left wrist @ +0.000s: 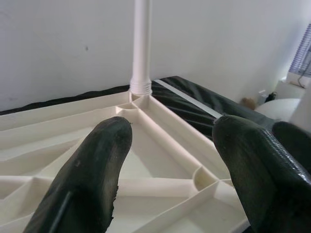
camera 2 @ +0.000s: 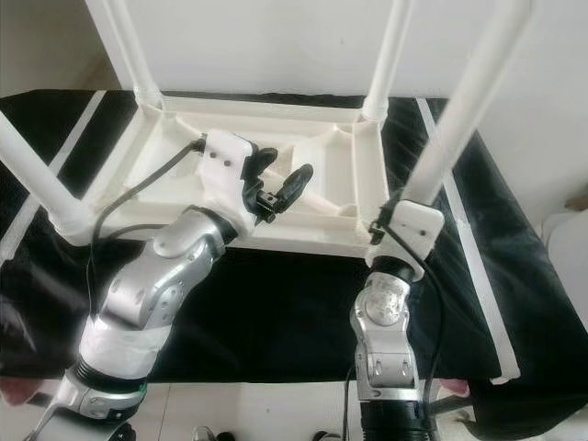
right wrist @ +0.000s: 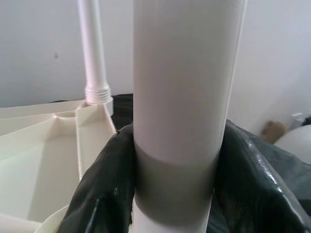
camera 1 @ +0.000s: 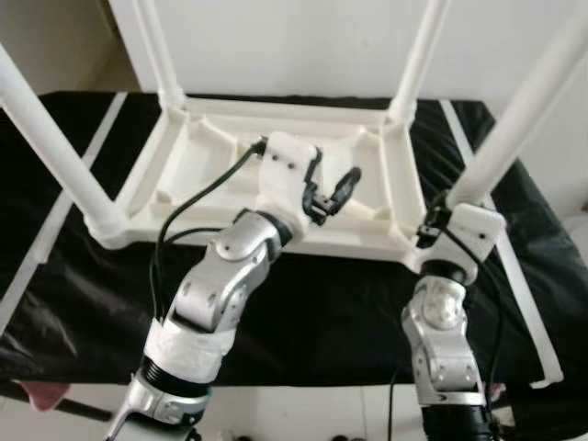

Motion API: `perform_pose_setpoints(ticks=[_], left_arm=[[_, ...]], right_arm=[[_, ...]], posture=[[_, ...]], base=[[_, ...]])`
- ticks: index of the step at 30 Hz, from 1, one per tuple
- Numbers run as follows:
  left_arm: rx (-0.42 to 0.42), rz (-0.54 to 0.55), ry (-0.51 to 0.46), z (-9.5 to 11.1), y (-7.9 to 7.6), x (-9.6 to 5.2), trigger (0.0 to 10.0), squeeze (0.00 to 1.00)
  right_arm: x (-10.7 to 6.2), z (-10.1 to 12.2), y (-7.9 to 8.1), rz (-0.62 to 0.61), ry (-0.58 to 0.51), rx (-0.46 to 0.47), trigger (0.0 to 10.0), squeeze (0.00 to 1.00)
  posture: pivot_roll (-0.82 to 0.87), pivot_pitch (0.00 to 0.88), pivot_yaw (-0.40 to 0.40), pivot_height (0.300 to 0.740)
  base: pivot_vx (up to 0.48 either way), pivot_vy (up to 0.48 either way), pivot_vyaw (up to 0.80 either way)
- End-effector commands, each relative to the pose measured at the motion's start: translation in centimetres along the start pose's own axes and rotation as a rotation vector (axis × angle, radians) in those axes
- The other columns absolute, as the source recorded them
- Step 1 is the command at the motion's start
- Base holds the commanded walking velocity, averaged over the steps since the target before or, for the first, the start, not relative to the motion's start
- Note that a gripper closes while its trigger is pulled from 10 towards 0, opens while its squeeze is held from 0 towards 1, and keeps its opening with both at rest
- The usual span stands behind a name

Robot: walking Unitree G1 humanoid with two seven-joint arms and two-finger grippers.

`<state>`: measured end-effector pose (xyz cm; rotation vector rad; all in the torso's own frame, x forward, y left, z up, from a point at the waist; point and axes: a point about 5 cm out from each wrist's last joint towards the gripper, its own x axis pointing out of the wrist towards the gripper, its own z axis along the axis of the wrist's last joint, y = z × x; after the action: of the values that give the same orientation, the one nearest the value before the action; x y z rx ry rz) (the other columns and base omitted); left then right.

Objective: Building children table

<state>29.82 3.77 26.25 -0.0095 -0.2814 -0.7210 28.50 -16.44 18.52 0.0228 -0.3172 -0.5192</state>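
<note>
The upside-down white plastic table top point(camera 1: 276, 179) lies on the black surface point(camera 1: 312, 312). Over its middle, the left hand point(camera 1: 329, 195) hangs open. At its near corner, the right hand point(right wrist: 170, 194) squeezes a smooth white plastic leg point(camera 1: 514, 129) low down; the leg looks light, stiff and slippery.

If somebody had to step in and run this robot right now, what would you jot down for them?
Right gripper: shut on the near right leg, low by its socket.
Left gripper: open, empty, hovering over the tabletop's ribbed underside.
Tabletop: upside down on the black cloth, all four white legs standing in its corners.
Done: legs are in place.
Left: whether the near right leg is fully screwed in cannot be seen; probably finish tightening, check the others, then turn the table upright.
</note>
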Motion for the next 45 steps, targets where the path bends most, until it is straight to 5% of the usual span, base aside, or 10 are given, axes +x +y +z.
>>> perform_pose_setpoints(ticks=[1,13,14,16,27,28,30,32,34,45], left_arm=[[0.004,-0.067,-0.008,0.2,-0.4,0.1,10.0,0.0],[0.003,-0.081,-0.005,0.1,-0.6,0.1,10.0,0.0],[0.003,-0.083,-0.006,0.1,-0.7,0.1,10.0,0.0],[0.003,-0.085,-0.006,0.1,-0.8,0.1,10.0,0.0],[-0.001,-0.088,-0.007,0.0,-1.0,0.1,10.0,0.0],[-0.002,-0.088,-0.008,0.0,-1.0,0.1,10.0,0.0],[-0.003,-0.089,-0.008,0.0,-1.0,0.1,10.0,0.0],[-0.004,-0.09,-0.009,0.1,-1.0,0.2,10.0,0.0],[-0.005,-0.091,-0.012,0.1,-1.0,0.3,10.0,0.0],[-0.001,-0.075,-0.015,0.3,-0.8,0.3,10.0,0.0]], right_arm=[[-1.0,-4.6,-2.7,-0.12,0.222,-0.104,10.0,0.0],[-1.0,-4.5,-2.8,-0.134,0.213,-0.056,10.0,0.0],[-1.0,-4.3,-2.8,-0.114,0.203,-0.023,10.0,0.83],[-1.0,-4.0,-2.6,-0.074,0.187,0.02,10.0,1.0],[0.2,-2.6,-2.5,0.114,0.101,0.044,10.0,1.0],[0.5,-2.5,-2.6,0.158,0.091,0.027,10.0,0.34],[0.9,-2.5,-2.5,0.229,0.092,0.018,10.0,0.0],[1.3,-2.3,-2.6,0.274,0.075,0.002,10.0,0.0],[2.5,-2.0,-2.7,0.367,0.056,0.011,0.0,0.0],[4.1,-1.1,-1.9,0.549,0.025,0.037,0.0,0.0]], posture=[[-0.13,0.159,0.018,0.74],[-0.13,0.143,0.015,0.74],[-0.13,0.14,0.016,0.74],[-0.13,0.139,0.015,0.74],[-0.14,0.136,0.014,0.74],[-0.14,0.136,0.014,0.74],[-0.15,0.137,0.015,0.74],[-0.15,0.141,0.015,0.74],[-0.15,0.146,0.014,0.74],[-0.13,0.144,0.013,0.74]], base=[[0.0,0.0,0.0],[0.0,0.0,0.0],[0.0,0.0,0.0],[0.0,0.0,0.0],[0.0,0.0,0.0],[0.0,0.0,0.0],[0.0,0.0,0.0],[0.0,0.0,0.0],[0.0,0.0,0.0],[0.0,0.0,0.0]])
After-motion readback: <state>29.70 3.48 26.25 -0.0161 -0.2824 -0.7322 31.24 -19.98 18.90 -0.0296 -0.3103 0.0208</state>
